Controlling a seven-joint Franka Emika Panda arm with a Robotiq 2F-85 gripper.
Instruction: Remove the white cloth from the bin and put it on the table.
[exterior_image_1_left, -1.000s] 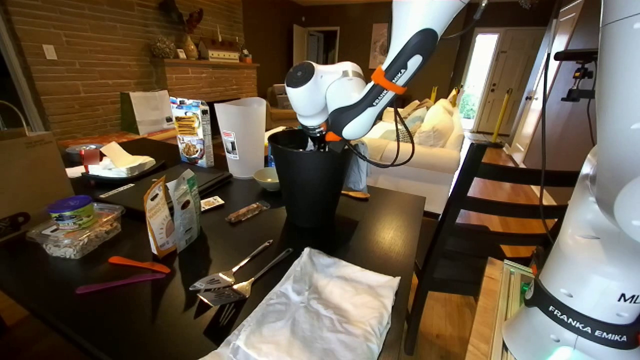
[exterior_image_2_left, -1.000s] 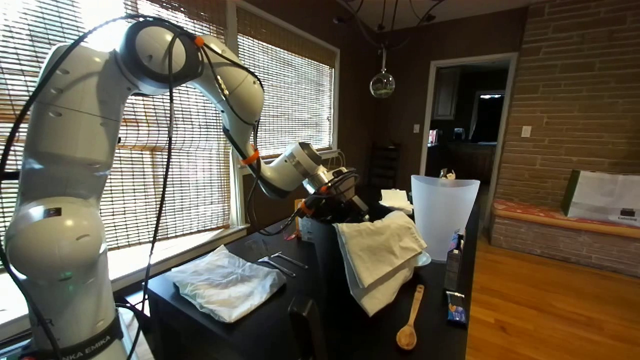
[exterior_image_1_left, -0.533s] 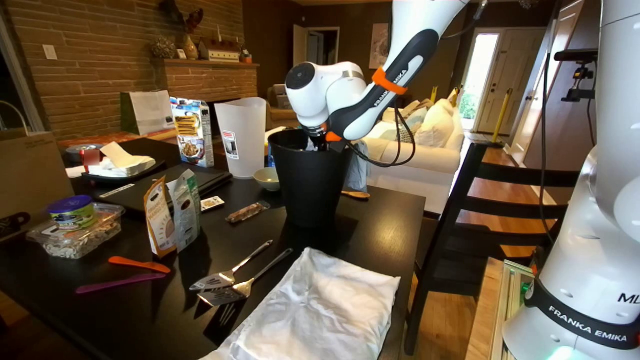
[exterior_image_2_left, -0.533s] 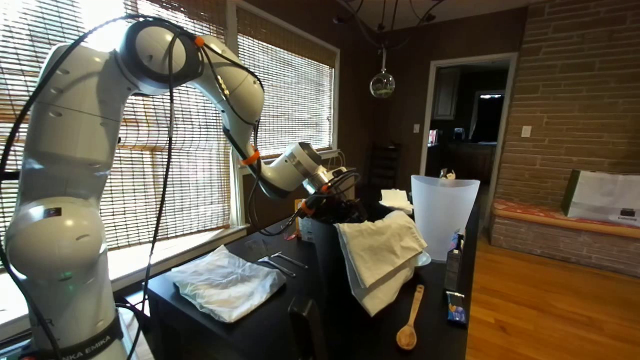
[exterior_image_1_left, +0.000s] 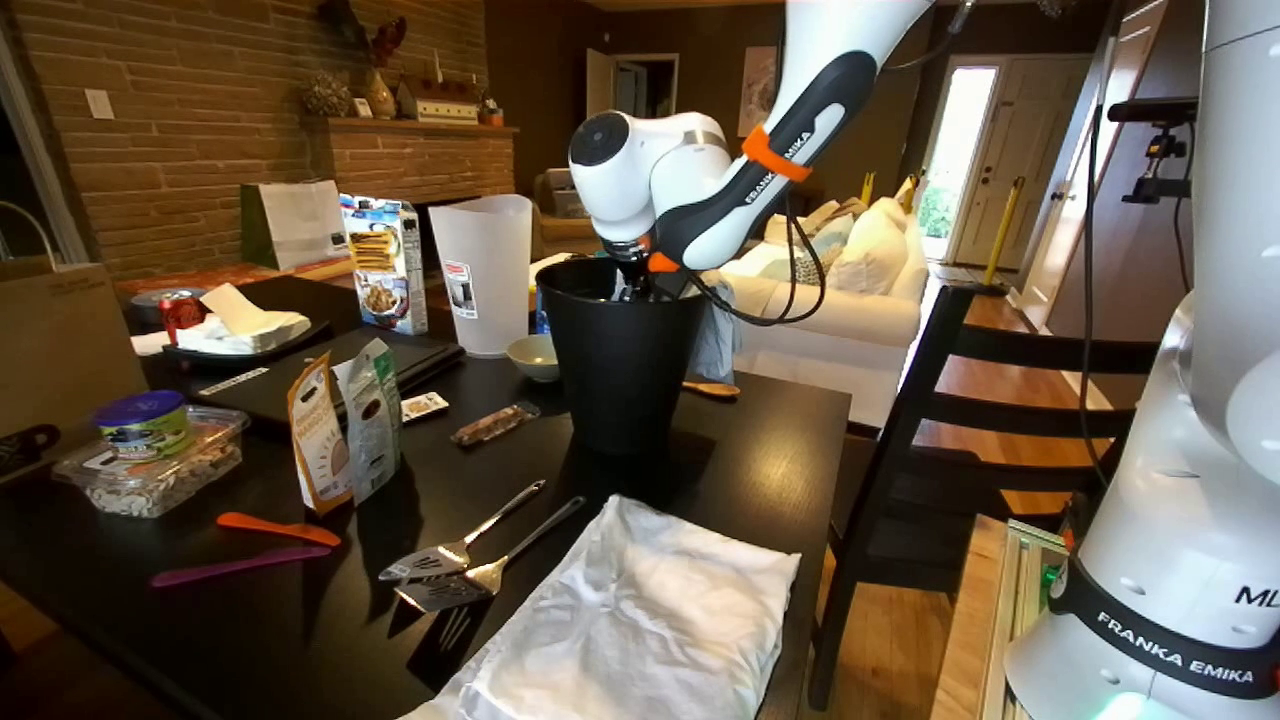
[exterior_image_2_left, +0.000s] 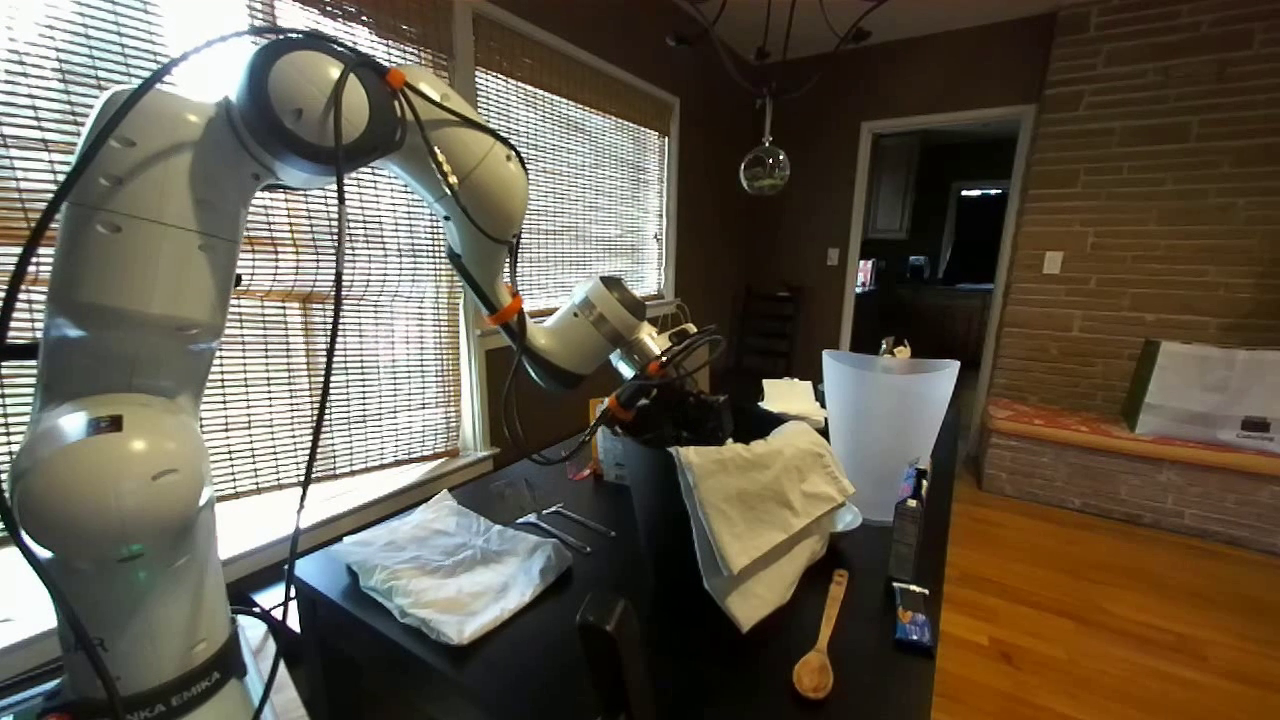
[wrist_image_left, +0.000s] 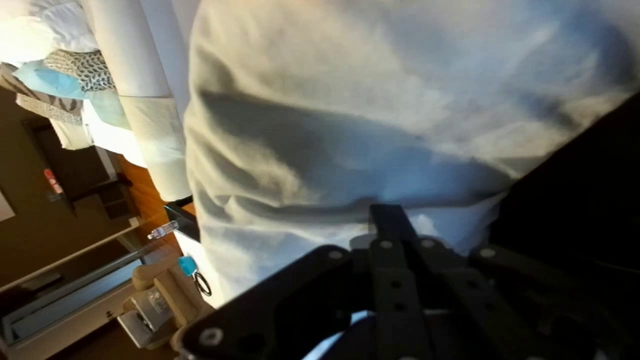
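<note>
In an exterior view, the bin (exterior_image_1_left: 622, 370) stands upright on the desk (exterior_image_1_left: 765, 455), near the far edge and short of the far right corner. The cloth (exterior_image_1_left: 716, 340) hangs down behind it. The jaws sit in the bin's mouth, their ends hidden by its wall. The sheet (exterior_image_1_left: 640, 620) lies along the right edge; the stretch between it and the far right corner should suit the cloth.

In an exterior view, the cloth drapes over the bin's rim and down its outside, one corner low beside the spoon (exterior_image_2_left: 815, 668), which lies short of the right edge. The step seems to be drawing the cloth off: lift straight up until the hem passes the rim, since a sideways pull could tip the bin.

In the wrist view, the jaws stand narrow, their fingertips (wrist_image_left: 387, 220) close together right at the cloth; I cannot tell whether a fold is pinched between them. A deep bite would serve best, as a limp fold may slip. Then raise slowly, and lower the cloth to the desk before letting go.
</note>
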